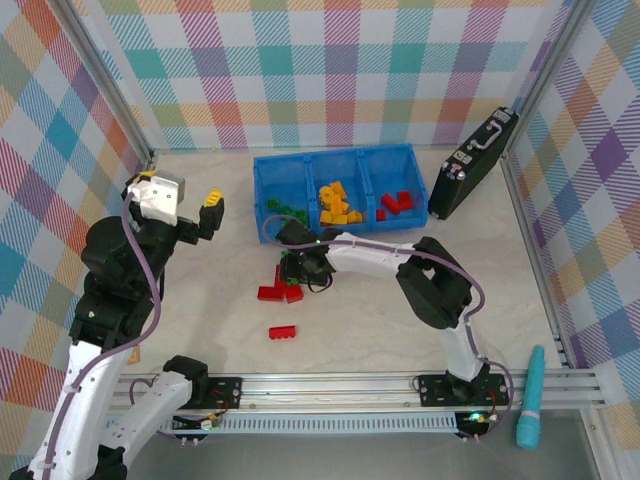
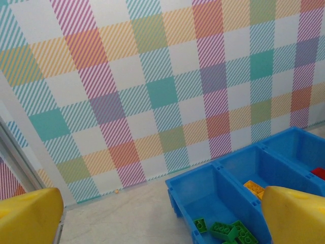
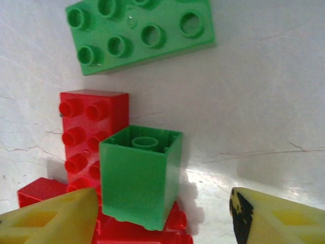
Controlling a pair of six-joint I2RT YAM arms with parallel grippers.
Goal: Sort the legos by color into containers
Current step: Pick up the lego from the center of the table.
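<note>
Just in front of the blue bin, the right hand hangs spread above a green brick tipped on red bricks on the surface. Left of the bin, the left hand is raised and spread.

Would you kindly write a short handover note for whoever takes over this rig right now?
Left gripper: open, empty, raised over the table's left side.
Right gripper: open, low over the loose pile, fingers either side of a tipped green brick that rests on red bricks; not gripped.
Done: the blue bin holds green legos in its left compartment, yellow-orange legos in the middle and red legos in the right.
Left: the tipped green brick, a flat green brick beside it, the red bricks, and a lone red brick nearer the arm bases.
</note>
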